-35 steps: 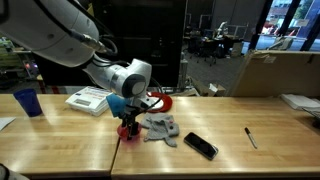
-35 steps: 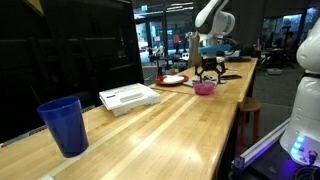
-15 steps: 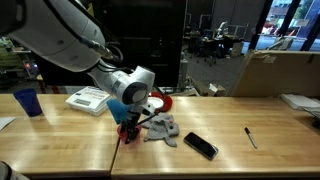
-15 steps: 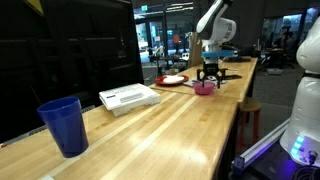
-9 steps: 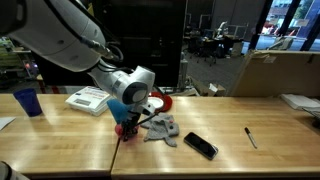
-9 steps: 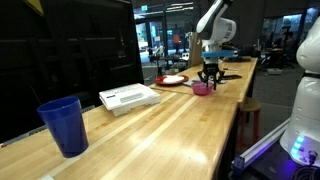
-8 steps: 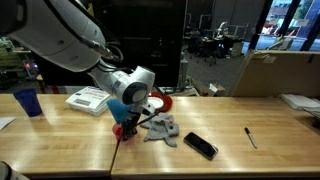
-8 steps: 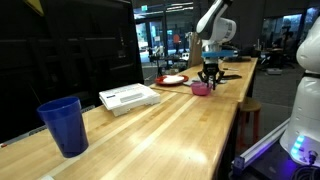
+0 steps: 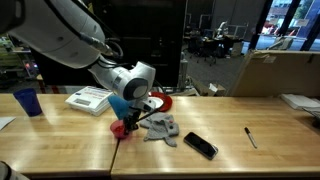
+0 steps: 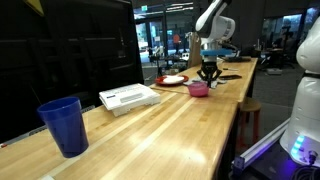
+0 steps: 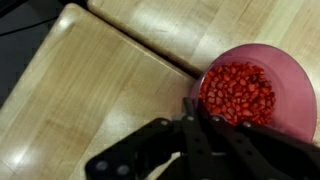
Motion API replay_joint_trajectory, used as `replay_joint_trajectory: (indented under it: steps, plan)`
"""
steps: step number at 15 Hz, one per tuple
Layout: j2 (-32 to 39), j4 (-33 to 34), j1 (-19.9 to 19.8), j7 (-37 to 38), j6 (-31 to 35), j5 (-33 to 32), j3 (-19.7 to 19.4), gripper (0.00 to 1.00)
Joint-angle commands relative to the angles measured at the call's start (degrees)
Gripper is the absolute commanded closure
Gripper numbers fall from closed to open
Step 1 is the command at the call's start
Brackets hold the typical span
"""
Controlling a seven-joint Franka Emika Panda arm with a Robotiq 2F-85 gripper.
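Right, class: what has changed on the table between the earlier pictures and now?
The claw sank toward the pink bowl of red pieces, then shut at its rim; whether it pinches the rim is unclear. The blue cup, phone and grey cloth stayed put.

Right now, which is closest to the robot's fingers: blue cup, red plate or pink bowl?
The pink bowl: the fingers pinch its rim. The red plate lies apart; the blue cup stands far off.

The arm (image 9: 62, 36) arches over and reaches steeply downward — its gripper (image 11: 197, 108) hangs low, jaws nearly shut.
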Motion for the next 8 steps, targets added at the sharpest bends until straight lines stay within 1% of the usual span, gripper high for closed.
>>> replay_joint_trajectory:
  steps: [1, 6, 8]
  plan:
    - [-0.77, 2.24, 0.59, -2.17, -0.35, -0.80, 0.37, 0.99]
    - [-0.12, 9.23, 2.33, -7.92, -3.22, -5.23, 1.76, 0.99]
    - [0.62, 13.00, 3.13, -10.98, -4.87, -6.89, 2.22, 0.99]
